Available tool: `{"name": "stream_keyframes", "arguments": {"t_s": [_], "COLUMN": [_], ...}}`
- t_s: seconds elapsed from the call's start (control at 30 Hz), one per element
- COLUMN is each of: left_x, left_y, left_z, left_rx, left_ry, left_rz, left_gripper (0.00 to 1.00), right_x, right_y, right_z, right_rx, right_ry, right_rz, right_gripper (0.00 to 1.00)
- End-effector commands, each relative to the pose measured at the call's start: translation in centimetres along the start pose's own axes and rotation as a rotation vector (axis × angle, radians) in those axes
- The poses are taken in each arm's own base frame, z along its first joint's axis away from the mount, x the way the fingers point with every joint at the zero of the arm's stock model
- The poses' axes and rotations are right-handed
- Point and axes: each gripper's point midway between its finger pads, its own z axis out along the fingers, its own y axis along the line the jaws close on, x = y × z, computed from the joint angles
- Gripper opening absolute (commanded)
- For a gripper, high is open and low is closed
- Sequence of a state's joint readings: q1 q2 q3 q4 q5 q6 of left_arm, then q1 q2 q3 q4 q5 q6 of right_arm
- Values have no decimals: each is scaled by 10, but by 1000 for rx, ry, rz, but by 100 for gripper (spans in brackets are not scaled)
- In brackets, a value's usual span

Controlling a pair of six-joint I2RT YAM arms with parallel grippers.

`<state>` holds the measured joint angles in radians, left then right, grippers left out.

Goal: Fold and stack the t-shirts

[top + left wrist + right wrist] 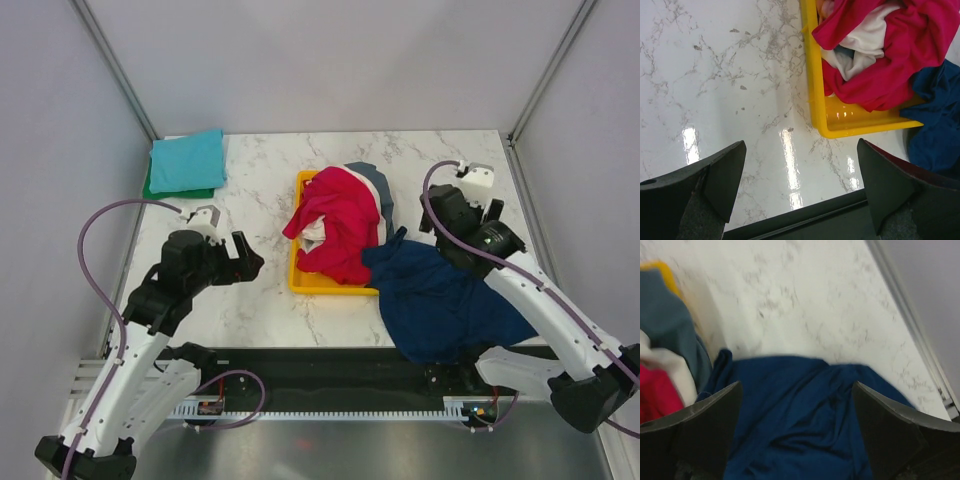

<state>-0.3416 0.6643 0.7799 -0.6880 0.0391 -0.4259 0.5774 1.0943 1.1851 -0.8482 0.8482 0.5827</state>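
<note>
A navy blue tee (440, 295) lies crumpled on the table at the near right, one corner touching the yellow tray (300, 280). It also shows in the right wrist view (805, 415). A magenta-red tee (340, 220) is heaped in the tray over a white one (860, 42) and a grey-blue one (378, 190). A folded teal tee (188, 160) lies on a folded green one (150, 187) at the far left. My left gripper (245, 262) is open and empty over bare marble left of the tray. My right gripper (470, 215) is open and empty above the navy tee.
The tray's near corner (840, 131) lies ahead and to the right of the left gripper. A black rail (330, 365) runs along the table's near edge. Grey walls with metal posts close in the table on three sides.
</note>
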Motion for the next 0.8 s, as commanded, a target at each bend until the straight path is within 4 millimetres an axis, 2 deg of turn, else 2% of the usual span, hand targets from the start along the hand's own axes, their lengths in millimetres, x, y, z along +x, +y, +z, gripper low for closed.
{"name": "stream_keyframes", "arguments": {"t_s": [0.0, 0.03, 0.07, 0.13, 0.2, 0.23, 0.3, 0.33, 0.4, 0.43, 0.5, 0.53, 0.6, 0.63, 0.7, 0.73, 0.77], "left_x": [-5, -3, -4, -2, -3, -3, -3, -3, -4, -3, -2, -2, -2, -2, -2, -2, -2], "left_y": [-7, -7, -7, -6, -7, -6, -5, -5, -5, -5, -4, -4, -5, -4, -4, -4, -4], "left_z": [-1, 0, 0, 3, 2, 1, 2, 1, 2, 2, 3, 4, 4, 4, 4, 4, 5], "left_rx": [30, 31, 31, 25, 29, 26, 19, 20, 18, 18, 16, 17, 17, 16, 13, 15, 13], "left_ry": [1, 8, 10, 23, 19, 15, 12, 12, 11, 14, 18, 21, 21, 22, 21, 21, 22], "left_rz": [1, 1, 1, 1, 1, 0, 1, 2, 1, 2, 0, 0, 2, 2, 2, 2, 2], "left_gripper": [99, 99, 99, 99, 99, 99, 99, 99, 99, 99, 99, 99, 99, 99, 99, 99, 99], "right_x": [-4, -14, -10, -12, -3, 8, 19, 31, 38, 51, 56, 68, 77, 91, 104, 122, 131], "right_y": [9, 28, 54, 83, 106, 120, 133, 144, 154, 165, 173, 180, 180, 183, 186, 194, 199], "right_z": [-22, -26, -35, -35, -32, -19, -2, 16, 37, 56, 79, 96, 116, 128, 140, 146, 147], "right_rx": [-172, -274, -423, -539, -602, -591, -568, -539, -504, -490, -464, -446, -409, -396, -390, -411, -435], "right_ry": [42, 7, 42, 41, 92, 132, 168, 202, 217, 244, 254, 285, 317, 352, 388, 438, 466], "right_rz": [139, 176, 163, 148, 118, 88, 55, 16, -22, -76, -99, -117, -126, -140, -147, -159, -159], "right_gripper": [98, 98, 98, 98, 98, 98, 98, 98, 98, 98, 98, 98, 98, 98, 98, 94, 90]}}
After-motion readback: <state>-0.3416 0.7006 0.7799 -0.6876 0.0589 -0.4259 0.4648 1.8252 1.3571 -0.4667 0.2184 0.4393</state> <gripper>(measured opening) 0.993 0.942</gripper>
